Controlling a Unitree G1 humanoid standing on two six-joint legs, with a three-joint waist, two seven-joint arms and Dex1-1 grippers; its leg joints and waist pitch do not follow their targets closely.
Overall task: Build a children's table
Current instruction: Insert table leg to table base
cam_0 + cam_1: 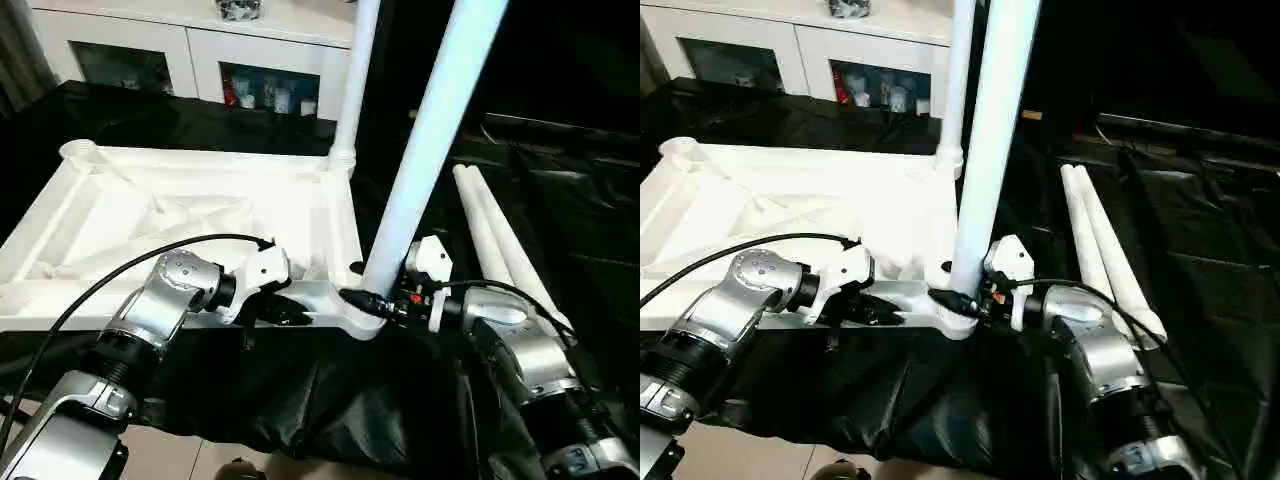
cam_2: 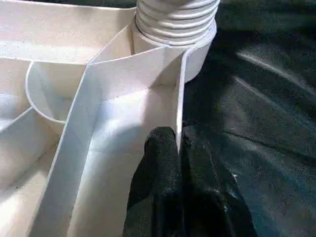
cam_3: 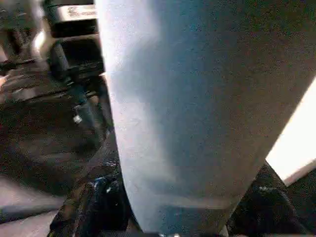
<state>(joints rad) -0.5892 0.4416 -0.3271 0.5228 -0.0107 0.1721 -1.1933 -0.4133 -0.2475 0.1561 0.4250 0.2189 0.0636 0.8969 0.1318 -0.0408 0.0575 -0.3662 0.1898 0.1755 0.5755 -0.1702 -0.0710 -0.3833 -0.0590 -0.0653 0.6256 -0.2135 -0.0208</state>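
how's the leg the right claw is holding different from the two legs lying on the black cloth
The held leg stands upright in the tabletop's near corner socket, gripped low down by the right claw. The two spare legs lie flat, side by side on the black cloth to the right, with nothing holding them. The held leg is joined to the table; the spare ones are apart from it. All are long white tubes.

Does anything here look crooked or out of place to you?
No: the near leg, held low down by the right hand, stands upright like the far leg, which stands straight in its corner socket. It may not be seated yet. Two spare legs lie on the black cloth. The left hand pinches the tabletop's rim.
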